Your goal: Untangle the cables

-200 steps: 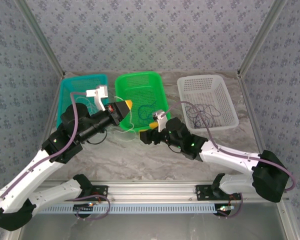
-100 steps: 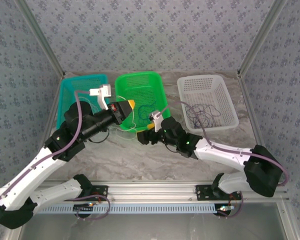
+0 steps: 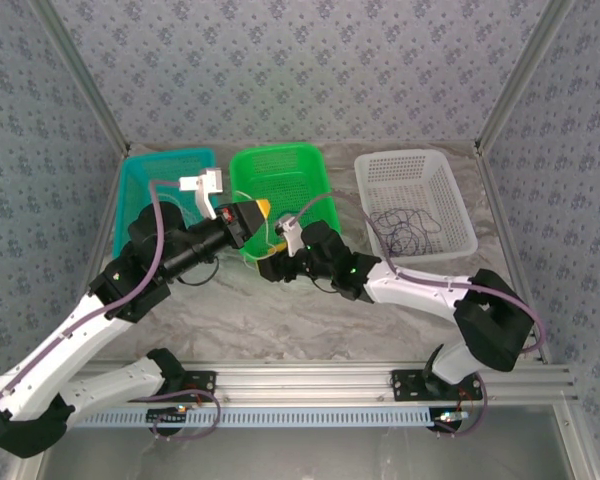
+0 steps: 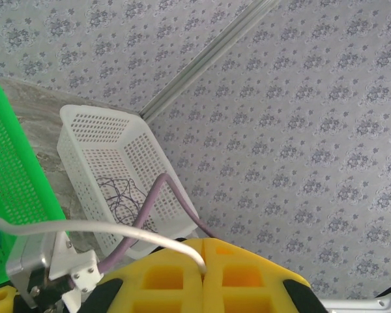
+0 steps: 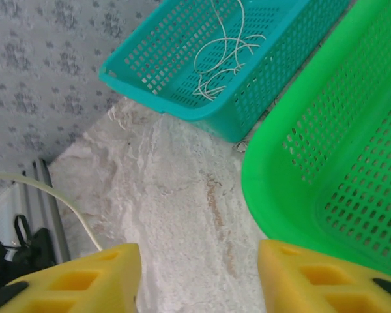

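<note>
Nearing left hand's (image 4: 203,257) white cable (image 4: 85,226): right hand (image 5: 199,274)

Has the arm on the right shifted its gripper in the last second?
Yes. The right gripper has slid left along the near rim of the green basket, away from the white basket and toward the green one's near-left corner.

Three plastic baskets stand in a row at the far side of the marbled table (image 3: 280,325) — teal basket (image 3: 170,153) at 11 o'clock, green basket (image 3: 280,150) at 12, white basket (image 3: 400,157) at 1. Patterned grey wall (image 3: 300,70) behind — aluminium rail (image 3: 300,380) along 6 o'clock.
</note>
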Controlling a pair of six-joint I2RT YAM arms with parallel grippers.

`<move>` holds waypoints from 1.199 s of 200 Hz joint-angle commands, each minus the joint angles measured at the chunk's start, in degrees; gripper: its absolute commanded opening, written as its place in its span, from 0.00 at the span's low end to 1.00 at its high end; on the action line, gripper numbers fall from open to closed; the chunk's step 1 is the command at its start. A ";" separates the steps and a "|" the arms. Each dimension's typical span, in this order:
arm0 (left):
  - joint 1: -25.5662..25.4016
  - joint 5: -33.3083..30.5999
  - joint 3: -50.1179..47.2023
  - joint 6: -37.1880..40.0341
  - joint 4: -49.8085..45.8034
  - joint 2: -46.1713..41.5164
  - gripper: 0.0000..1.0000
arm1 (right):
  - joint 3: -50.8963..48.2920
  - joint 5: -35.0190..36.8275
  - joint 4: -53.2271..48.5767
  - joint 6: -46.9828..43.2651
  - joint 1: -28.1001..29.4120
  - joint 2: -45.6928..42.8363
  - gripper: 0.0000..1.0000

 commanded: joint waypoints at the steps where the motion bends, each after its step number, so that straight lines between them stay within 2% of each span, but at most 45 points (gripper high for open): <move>1: -0.26 -0.37 2.47 1.32 1.44 -1.40 0.00 | 1.37 1.22 -0.14 0.17 -0.36 0.24 0.31; 9: -0.29 -1.14 2.49 1.61 0.84 -1.89 0.00 | 1.11 3.96 -0.42 1.36 -0.43 -0.16 0.20; 23: -0.28 -2.84 2.40 2.52 -0.48 -3.10 0.00 | -0.01 6.57 0.28 4.09 -1.05 -0.84 0.10; 46: 0.32 -6.32 2.31 4.69 -2.89 -5.70 0.00 | -1.16 9.59 -0.60 11.30 -3.09 -1.28 0.05; 57: 0.72 -7.63 2.53 5.72 -3.94 -6.52 0.00 | -2.53 8.96 1.33 16.39 -4.50 -1.15 0.05; 66: 1.22 -8.32 2.80 6.57 -4.79 -7.08 0.00 | -3.53 7.56 2.84 20.55 -5.72 -0.72 0.00; 115: 2.96 -9.20 5.86 12.01 -10.04 -6.49 0.00 | -4.39 0.60 4.91 41.43 -8.77 3.87 0.00; 185: 3.58 -12.14 7.69 18.13 -14.13 -7.95 0.00 | -12.73 -1.59 25.47 65.61 -9.75 10.02 0.00; 211: 3.60 -13.27 8.46 19.14 -15.24 -8.80 0.00 | -12.60 -1.85 28.81 68.12 -9.90 11.54 0.00; 240: 3.71 -15.42 9.52 20.93 -16.32 -9.90 0.00 | -9.80 -1.90 23.55 64.54 -9.78 9.50 0.00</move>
